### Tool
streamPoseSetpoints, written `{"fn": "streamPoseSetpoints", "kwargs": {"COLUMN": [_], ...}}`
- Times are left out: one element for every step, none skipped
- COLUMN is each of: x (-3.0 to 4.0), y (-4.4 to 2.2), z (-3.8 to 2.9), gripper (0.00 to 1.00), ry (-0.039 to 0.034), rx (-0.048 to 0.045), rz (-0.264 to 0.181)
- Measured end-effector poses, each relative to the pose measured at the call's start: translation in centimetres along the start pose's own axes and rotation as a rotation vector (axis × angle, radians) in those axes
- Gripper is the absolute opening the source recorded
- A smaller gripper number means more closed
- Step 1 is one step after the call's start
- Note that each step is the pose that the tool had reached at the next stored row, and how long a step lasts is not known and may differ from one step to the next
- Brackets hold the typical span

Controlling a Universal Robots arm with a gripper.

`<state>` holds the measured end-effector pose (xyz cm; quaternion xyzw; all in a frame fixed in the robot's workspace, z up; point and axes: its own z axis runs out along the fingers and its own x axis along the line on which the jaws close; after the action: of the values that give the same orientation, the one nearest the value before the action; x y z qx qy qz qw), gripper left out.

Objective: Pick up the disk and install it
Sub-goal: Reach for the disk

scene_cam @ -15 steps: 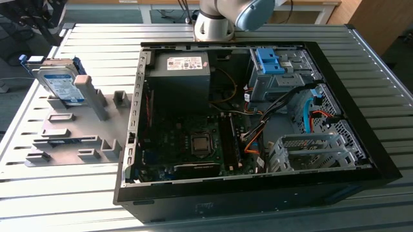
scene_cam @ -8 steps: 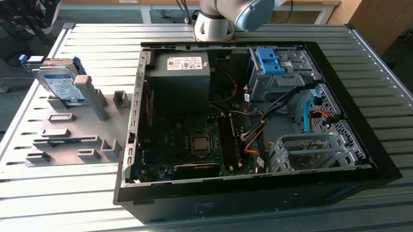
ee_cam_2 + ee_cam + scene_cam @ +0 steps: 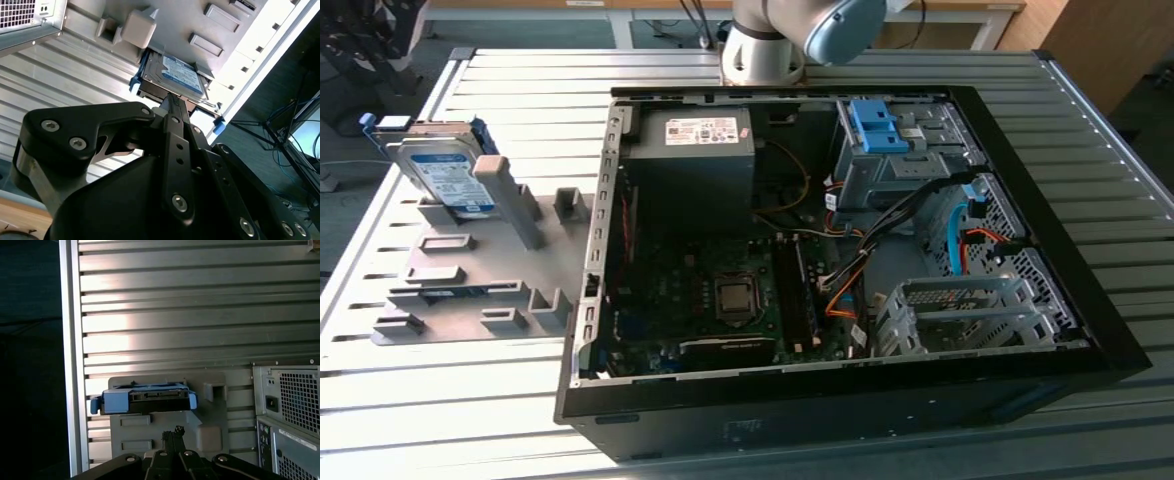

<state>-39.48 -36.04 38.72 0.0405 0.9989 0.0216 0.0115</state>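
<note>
Leaning on a post of the grey rack (image 3: 467, 280) at the exterior view's left of the desk (image 3: 454, 400), the disk (image 3: 447, 175) sits edge-up, likely staged for grasping. Pincer (image 3: 172, 100) hangs apart from it, tips narrow, empty. Arm (image 3: 781, 40) mostly cut off; the disk's underside is hidden.

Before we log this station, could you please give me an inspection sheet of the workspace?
Surface: slatted metal table under everything.
Job's things: disk in its blue carrier, propped tilted on the grey fixture plate; open computer case beside it.
Clutter: nothing seen.
Grippers: gripper shut, empty, apart from the disk.
Cables: orange and black wiring inside the case.
Surroundings: wooden panel beyond the table.
</note>
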Motion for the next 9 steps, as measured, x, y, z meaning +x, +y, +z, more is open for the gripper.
{"fn": "streamPoseSetpoints", "kwargs": {"x": [0.18, 0.36, 0.53, 0.71, 0.86, 1.01, 1.16, 1.3, 1.45], "y": [-0.01, -0.03, -0.04, -0.05, -0.07, -0.08, -0.09, -0.1, -0.11], "z": [0.0, -0.01, -0.01, -0.01, -0.02, -0.02, -0.02, -0.02, -0.03], "gripper": [0.11, 0.11, 0.11, 0.11, 0.11, 0.11, 0.11, 0.11, 0.11], "ry": [0.0, 0.0, 0.0, 0.0, 0.0, 0.0, 0.0, 0.0, 0.0], "rx": [0.0, 0.0, 0.0, 0.0, 0.0, 0.0, 0.0, 0.0, 0.0], "rz": [0.0, 0.0, 0.0, 0.0, 0.0, 0.0, 0.0, 0.0, 0.0]}}
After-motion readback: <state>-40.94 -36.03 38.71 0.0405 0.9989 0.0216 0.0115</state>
